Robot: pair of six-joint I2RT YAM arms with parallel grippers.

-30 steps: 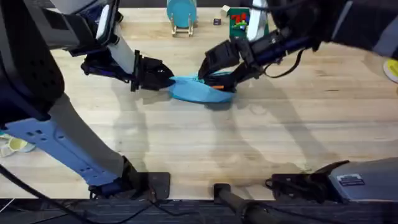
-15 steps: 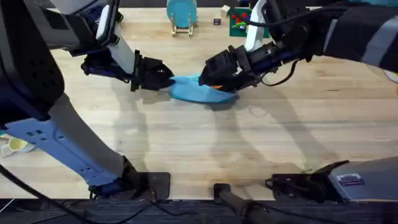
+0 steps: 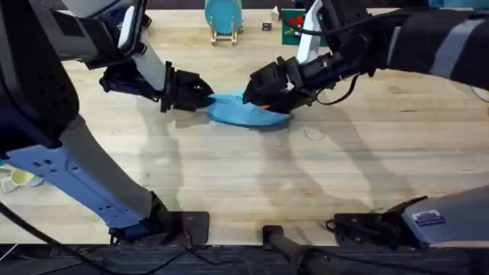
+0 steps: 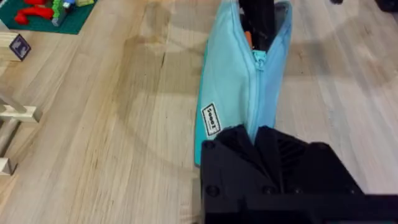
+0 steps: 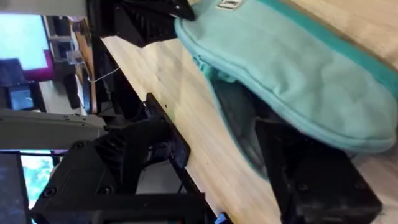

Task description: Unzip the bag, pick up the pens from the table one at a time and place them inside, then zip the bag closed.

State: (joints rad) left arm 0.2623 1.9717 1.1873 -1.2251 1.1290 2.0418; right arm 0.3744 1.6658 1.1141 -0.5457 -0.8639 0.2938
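The left gripper is pinched shut on the near end of the bag, right where the zipper line ends. From those fingers the bag is stretched straight away, its long side running toward the right gripper. That gripper is set at the far end, at the open mouth, where a bit of an orange pen is seen inside. Its fingers are wide open. The bag is held upright, its mouth up, by the left gripper only.
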